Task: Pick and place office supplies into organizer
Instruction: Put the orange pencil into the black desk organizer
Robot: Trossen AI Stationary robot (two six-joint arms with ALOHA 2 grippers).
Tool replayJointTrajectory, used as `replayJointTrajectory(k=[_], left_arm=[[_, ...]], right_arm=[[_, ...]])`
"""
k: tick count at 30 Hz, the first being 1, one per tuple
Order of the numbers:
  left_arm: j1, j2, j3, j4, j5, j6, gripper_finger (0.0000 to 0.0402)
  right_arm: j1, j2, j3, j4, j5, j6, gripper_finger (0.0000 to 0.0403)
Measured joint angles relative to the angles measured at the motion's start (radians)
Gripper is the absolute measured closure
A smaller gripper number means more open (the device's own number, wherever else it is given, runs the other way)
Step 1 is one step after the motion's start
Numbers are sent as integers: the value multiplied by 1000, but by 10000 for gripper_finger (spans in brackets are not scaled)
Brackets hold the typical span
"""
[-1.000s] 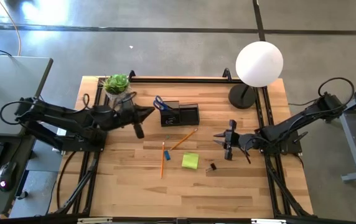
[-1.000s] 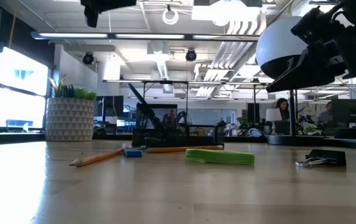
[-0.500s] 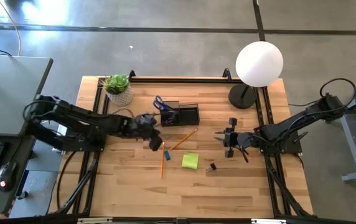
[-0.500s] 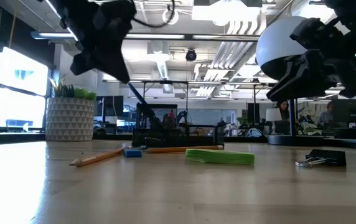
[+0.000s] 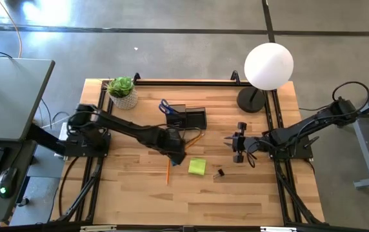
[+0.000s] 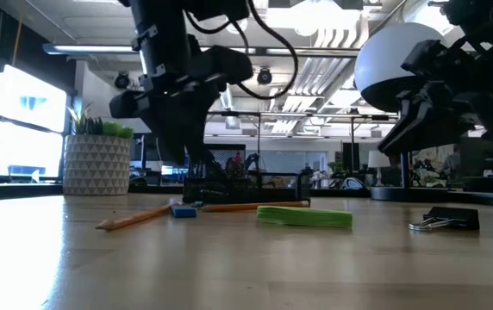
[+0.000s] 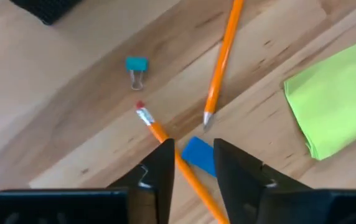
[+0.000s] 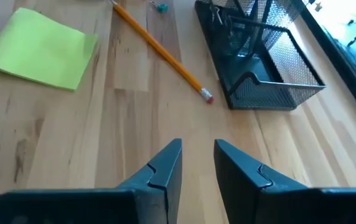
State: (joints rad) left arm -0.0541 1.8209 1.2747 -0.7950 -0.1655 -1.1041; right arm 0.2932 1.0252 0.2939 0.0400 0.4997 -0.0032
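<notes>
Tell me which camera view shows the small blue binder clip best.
The left wrist view: the blue binder clip lies unobstructed, wire handles visible. The right wrist view shows only a tiny speck at the frame edge. In the high and low views I cannot make it out.

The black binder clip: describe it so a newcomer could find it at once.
Start at the white globe lamp and move toward the table's front edge, past the right gripper. The black binder clip lies just to the right of the yellow-green sticky note pad, the only black item lying loose.

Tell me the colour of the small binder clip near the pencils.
Teal-blue body with a silver wire handle; clearest in the left wrist view.
</notes>
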Motion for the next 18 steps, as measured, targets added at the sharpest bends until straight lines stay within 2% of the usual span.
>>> replayJointTrajectory(k=[7,18], left_arm=[[2,78,68,-159,-8,-59,294],[2,83,53,-88,-45,-83,325]], right_arm=[[3,0,0,-5,-27,4,316],[4,1,0,-19,-42,24,316]])
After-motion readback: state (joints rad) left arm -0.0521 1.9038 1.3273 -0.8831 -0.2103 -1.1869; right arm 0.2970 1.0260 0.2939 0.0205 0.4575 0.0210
